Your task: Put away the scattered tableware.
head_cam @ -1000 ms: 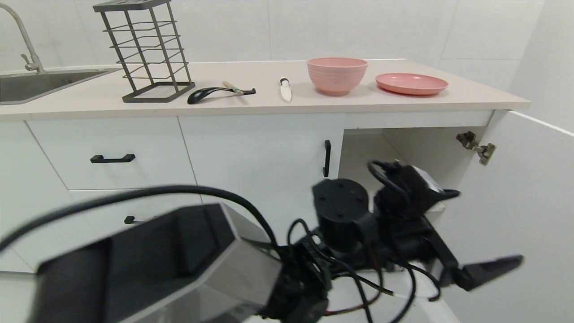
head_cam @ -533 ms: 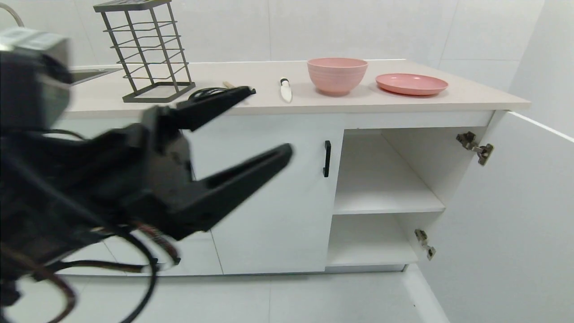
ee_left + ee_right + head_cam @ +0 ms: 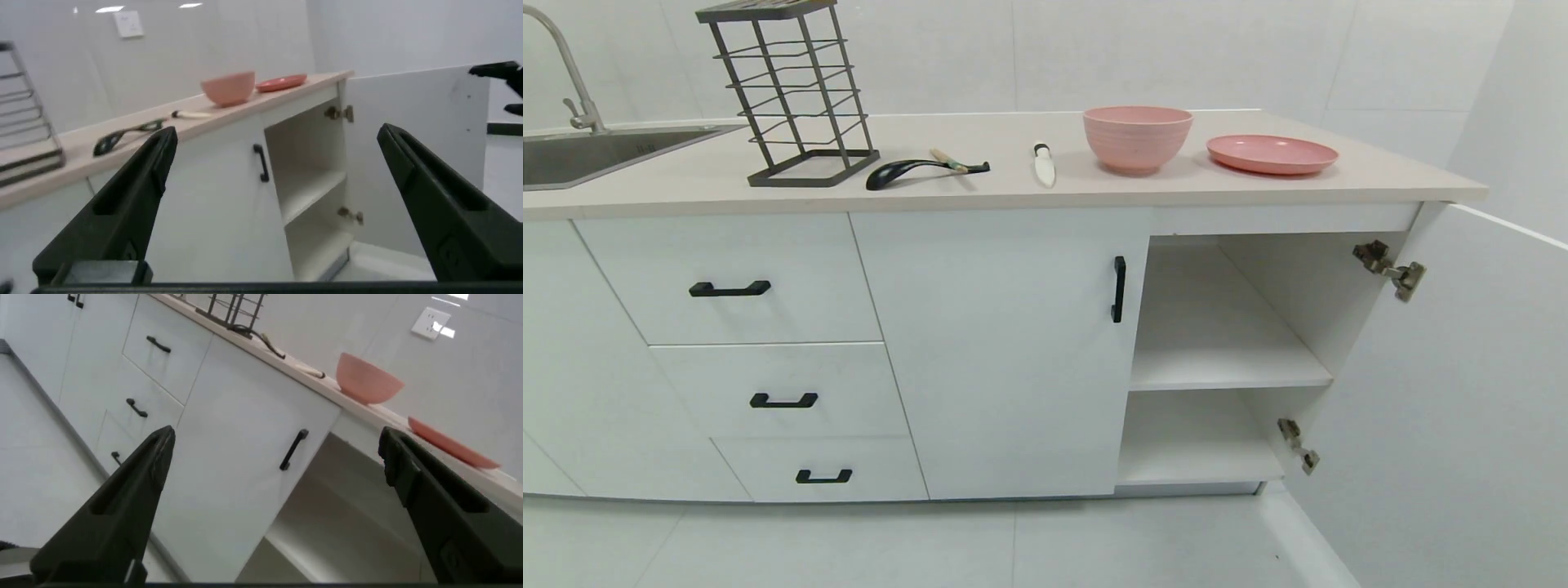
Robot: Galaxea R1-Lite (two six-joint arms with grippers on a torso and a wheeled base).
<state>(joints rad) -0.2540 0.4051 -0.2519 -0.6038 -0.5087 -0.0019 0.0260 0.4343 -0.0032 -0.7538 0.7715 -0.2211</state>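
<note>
We are looking at a smooth beige countertop (image 3: 1388, 175) where a ribbed pink round bowl (image 3: 1137, 137) is sitting left of a flat glossy pink plate (image 3: 1272, 153); a white knife (image 3: 1042, 163) and a curved black spoon (image 3: 915, 170) are lying farther left. Our left gripper (image 3: 276, 139) and right gripper (image 3: 278, 437) are both gaping wide, holding nothing.

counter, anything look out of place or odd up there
Nothing spilled or broken. The black spoon crosses a wooden stick beside the wire rack; a white utensil, pink bowl and pink plate sit loose along the counter. Below, the cabinet door stands wide open.
</note>
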